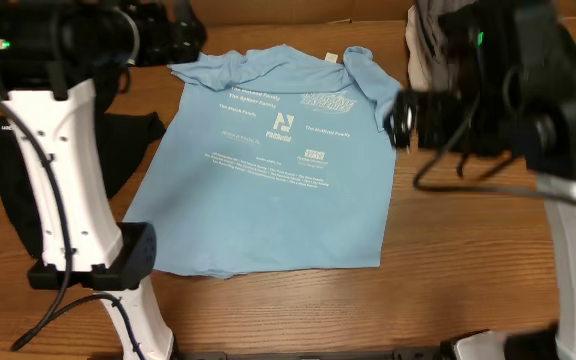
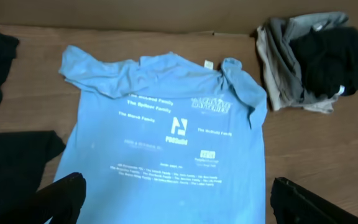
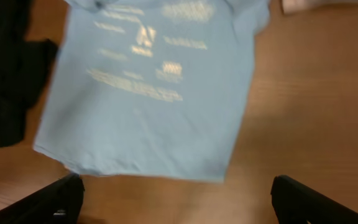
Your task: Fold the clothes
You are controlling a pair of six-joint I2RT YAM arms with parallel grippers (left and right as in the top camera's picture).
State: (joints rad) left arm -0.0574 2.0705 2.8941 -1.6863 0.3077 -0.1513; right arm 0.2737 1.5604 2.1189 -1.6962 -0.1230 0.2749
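**Blue tee lies flat, both claws spread above it**

The light blue T-shirt [image 1: 278, 170] is spread on the wooden counter [image 1: 448, 260], print side up. Its collar points toward the far edge and its hem toward the near one. White text and logos run down the chest. The sleeve on the right of the overhead view [image 1: 363, 75] is turned in over the shoulder, while the rest of the body lies fairly smooth (a few creases show near the collar).

A black garment [image 1: 128, 150] sits crumpled just beside the shirt's left edge, partly under the left arm. At the far right corner, apart from the shirt, is a heap of clothes [image 2: 281, 62]: grey-beige fabric with a dark piece bundled on top.

The left claw [image 2: 176, 183] hangs high over the collar end of the shirt with its fingers spread wide and nothing between them. The right claw [image 3: 176, 183] is spread just as wide and also empty, above bare wood just beyond the shirt's right edge. Its wrist view is blurred.
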